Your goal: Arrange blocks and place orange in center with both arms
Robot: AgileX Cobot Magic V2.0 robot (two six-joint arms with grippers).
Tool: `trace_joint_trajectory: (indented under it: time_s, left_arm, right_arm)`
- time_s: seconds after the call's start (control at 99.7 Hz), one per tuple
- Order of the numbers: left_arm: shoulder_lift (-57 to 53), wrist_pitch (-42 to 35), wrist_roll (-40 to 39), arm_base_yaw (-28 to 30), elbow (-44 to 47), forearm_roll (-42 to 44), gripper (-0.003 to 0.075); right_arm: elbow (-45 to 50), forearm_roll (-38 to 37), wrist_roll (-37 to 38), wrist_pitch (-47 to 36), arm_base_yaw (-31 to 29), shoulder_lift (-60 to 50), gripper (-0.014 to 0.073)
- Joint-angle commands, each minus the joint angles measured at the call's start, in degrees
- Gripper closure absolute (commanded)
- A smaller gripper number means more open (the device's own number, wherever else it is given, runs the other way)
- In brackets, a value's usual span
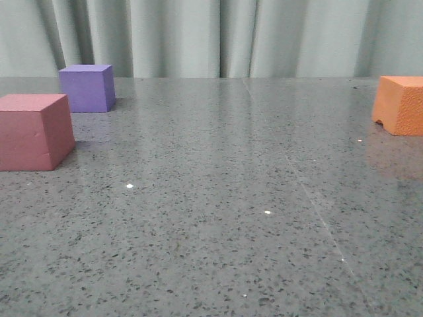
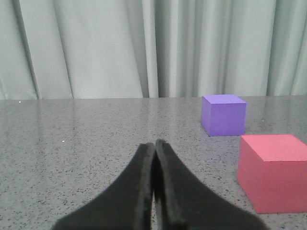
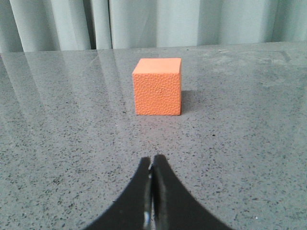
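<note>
Left claw (image 2: 154,143): fingers pressed together tip to tip, nothing between them, held low over the bench, seen only in the left wrist view.
Right claw (image 3: 153,159): fingers likewise closed on each other and empty, low over the bench, seen only in the right wrist view.
Orange cube (image 3: 158,86): straight ahead of the right claw, apart from it, standing alone on the bench; pebbled skin. In the front view it sits at the far right edge (image 1: 400,104), partly cut off, with a small arched notch in its lower left edge.
Pinkish-red cube (image 2: 272,171): ahead of the left claw and off to one side, not touched; in the front view at the left edge (image 1: 34,131), nearer the camera.
Purple cube (image 2: 223,114): beyond the pinkish-red cube, near it but with a gap; in the front view at back left (image 1: 86,87).
Bench (image 1: 218,198): glossy grey speckled stone; its middle lies between the left pair and the orange cube.
Curtain (image 1: 218,36): pale, pleated, behind the far edge.
</note>
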Motion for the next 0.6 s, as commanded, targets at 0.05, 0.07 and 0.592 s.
trace_joint_trajectory:
  time_s: [0.05, 0.07, 0.592]
  left_arm:
    - [-1.9, -4.36, -0.44, -0.03, 3.22, -0.12, 0.0739]
    - [-1.9, -4.36, -0.44, -0.03, 3.22, -0.12, 0.0739]
    - [-1.9, -4.36, -0.44, -0.03, 3.22, -0.12, 0.0739]
  right_arm:
    - [-0.78, 0.0, -0.49, -4.96, -0.04, -1.39, 0.0661]
    - [-0.78, 0.0, -0.49, -4.96, -0.04, -1.39, 0.0661]
    - [-0.78, 0.0, -0.49, -5.55, -0.05, -1.39, 0.0661]
